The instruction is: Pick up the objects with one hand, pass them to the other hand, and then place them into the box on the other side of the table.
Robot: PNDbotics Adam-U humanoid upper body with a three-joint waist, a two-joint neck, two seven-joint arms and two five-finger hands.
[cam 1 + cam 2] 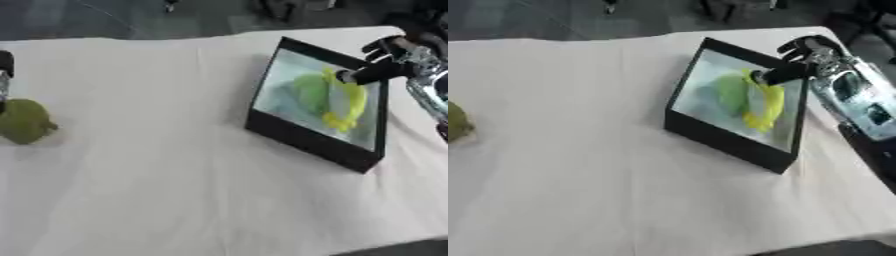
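Note:
A black box (302, 141) with a pale inside stands on the right of the table. In it lie a green rounded object (308, 92) and a yellow curved object (350, 102). My right hand (385, 62) hangs over the box's far right corner, open, with one dark finger reaching down to the top of the yellow object. Another green rounded object (24, 121) sits on the cloth at the far left. Just above it, at the left edge of the left eye view, a small part of my left hand (4, 67) shows.
A white cloth (157, 165) covers the table. Its far edge runs along the top of the view with dark floor behind. The near right corner of the table falls away to dark floor.

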